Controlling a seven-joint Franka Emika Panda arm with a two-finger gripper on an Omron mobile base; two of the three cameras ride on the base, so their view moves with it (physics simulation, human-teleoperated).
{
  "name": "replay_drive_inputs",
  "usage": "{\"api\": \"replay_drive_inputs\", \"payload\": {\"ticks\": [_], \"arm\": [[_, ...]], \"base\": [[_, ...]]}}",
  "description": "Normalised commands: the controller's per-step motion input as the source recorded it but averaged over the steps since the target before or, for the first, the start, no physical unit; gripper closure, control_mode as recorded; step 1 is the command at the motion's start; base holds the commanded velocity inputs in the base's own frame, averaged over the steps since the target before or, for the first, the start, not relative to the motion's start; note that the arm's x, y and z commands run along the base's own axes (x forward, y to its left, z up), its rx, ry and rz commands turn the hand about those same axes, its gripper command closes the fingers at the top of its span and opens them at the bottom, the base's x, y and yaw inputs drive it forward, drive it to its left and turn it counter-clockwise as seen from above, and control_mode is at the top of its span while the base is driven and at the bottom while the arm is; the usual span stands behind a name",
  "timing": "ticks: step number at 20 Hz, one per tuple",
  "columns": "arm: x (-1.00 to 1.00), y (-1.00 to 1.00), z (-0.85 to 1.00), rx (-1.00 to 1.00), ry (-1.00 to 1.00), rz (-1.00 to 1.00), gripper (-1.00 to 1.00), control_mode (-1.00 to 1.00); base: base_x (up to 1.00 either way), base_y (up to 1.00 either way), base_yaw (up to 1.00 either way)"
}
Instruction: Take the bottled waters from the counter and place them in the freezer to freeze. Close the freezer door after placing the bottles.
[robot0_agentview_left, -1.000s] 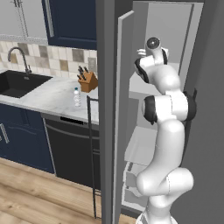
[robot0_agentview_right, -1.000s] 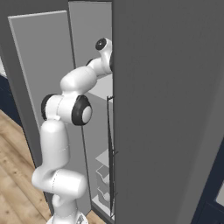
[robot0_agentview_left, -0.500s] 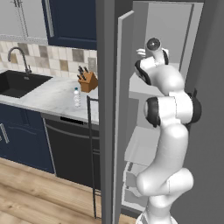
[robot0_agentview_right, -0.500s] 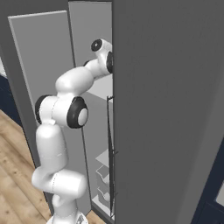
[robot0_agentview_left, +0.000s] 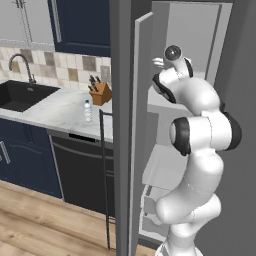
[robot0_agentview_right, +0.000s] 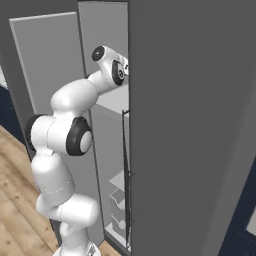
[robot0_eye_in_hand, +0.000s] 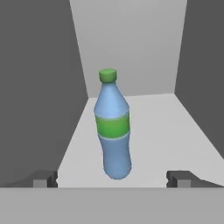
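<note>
Blue bottle (robot0_eye_in_hand: 113, 131) stands upright on the freezer shelf (robot0_eye_in_hand: 175, 127).
Claw (robot0_eye_in_hand: 113, 178) spread wide at frame bottom, tips apart from it; clear bottle (robot0_agentview_left: 88, 111) on tabletop (robot0_agentview_left: 55, 112), left.

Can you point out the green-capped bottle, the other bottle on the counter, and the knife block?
Green-capped bottle (robot0_eye_in_hand: 113, 127): hand view, green label.
Clear bottle (robot0_agentview_left: 88, 111): left base view, body.
Knife block (robot0_agentview_left: 102, 93): left base view, wooden side.
</note>
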Motion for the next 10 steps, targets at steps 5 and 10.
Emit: {"api": "replay_drive_inputs", "payload": {"ticks": [5, 10], "arm": [[-0.61, 0.17, 0.15, 0.00, 0.00, 0.03, -1.00, -1.00], [-0.90, 0.08, 0.09, 0.01, -0.01, 0.10, -1.00, -1.00]], "base": [[0.00, 0.00, 0.00], [0.00, 0.00, 0.00]]}}
